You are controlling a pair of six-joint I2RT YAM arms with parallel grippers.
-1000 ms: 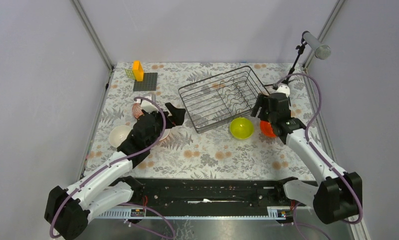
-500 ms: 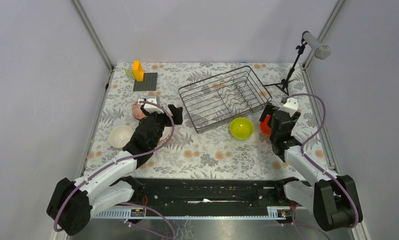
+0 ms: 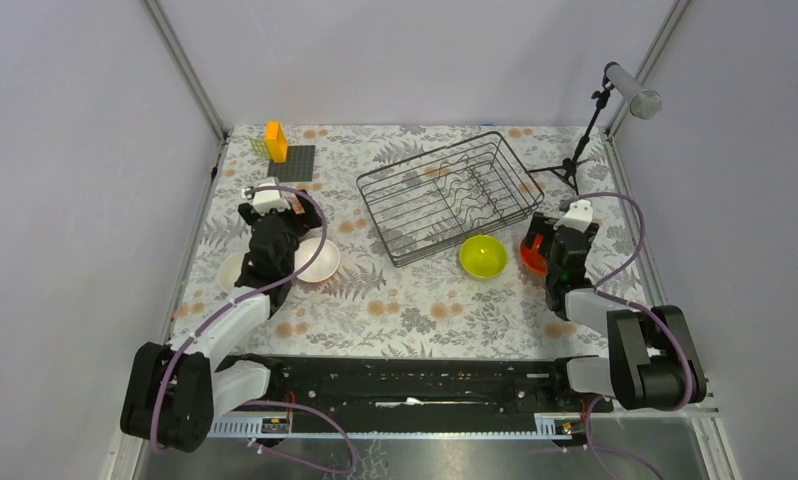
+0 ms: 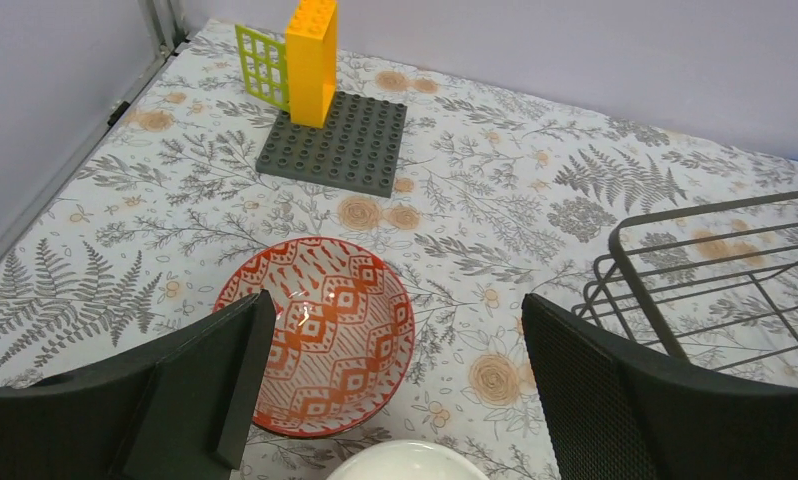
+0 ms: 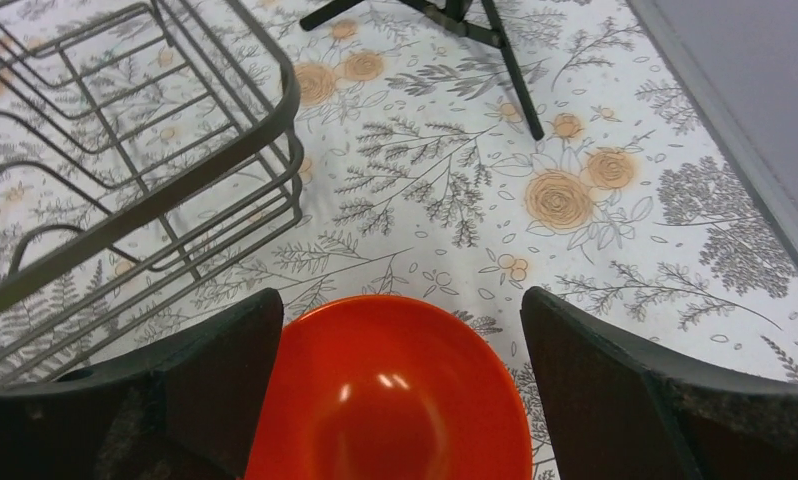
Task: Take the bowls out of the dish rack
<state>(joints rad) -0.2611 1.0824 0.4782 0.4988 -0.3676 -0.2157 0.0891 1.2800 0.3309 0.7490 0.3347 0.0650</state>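
From above, the rectangular dark wire dish rack (image 3: 379, 222) at far centre looks bare, its bowls out on the flowered cloth (image 3: 425, 300): a small yellow-green round bowl (image 3: 483, 256) just near of it, a glossy orange round bowl (image 3: 530, 257) under the right gripper (image 3: 553, 240), and a beige bowl (image 3: 227, 272) and white-lined bowl (image 3: 320, 262) by the left gripper (image 3: 273, 220). At the left wrist, the jaws stand wide apart and empty over a red-patterned bowl (image 4: 320, 345). At the right wrist they gape too, holding nothing, the orange bowl below them — all look rigid, light, slick and chippable, so pinch a rim, one finger inside.
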